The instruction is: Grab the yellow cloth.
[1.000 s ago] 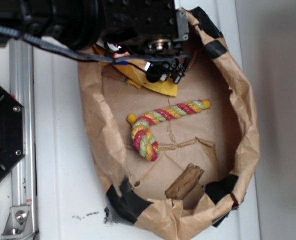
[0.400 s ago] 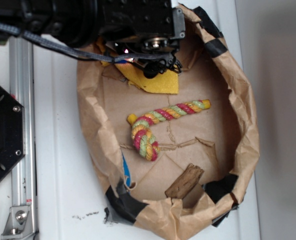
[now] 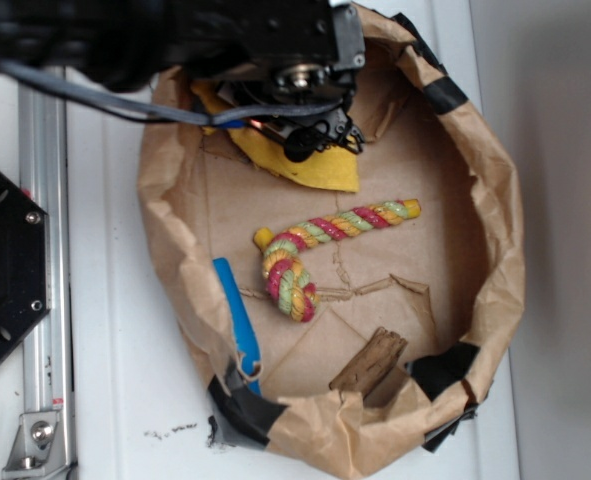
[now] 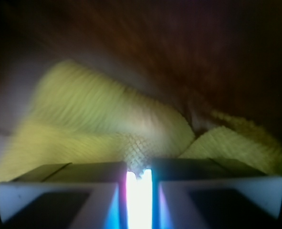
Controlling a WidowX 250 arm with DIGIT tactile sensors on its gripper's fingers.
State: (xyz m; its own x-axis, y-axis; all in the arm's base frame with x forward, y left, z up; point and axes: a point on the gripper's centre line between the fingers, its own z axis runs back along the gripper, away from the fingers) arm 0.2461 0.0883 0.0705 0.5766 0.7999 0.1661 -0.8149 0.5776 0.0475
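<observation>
End effector (image 4: 139, 179) nearly closed, pinching yellow cloth (image 3: 305, 170).

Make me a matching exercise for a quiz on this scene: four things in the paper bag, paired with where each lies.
Things:
1. yellow cloth
2. rope toy
3. blue object
4. brown wooden piece

Places:
A. along the bag's left wall
B. middle of the bag floor
C. top of the bag, under the gripper
D. bottom right of the bag floor, near black tape

Pairs: 1-C, 2-B, 3-A, 4-D
</observation>
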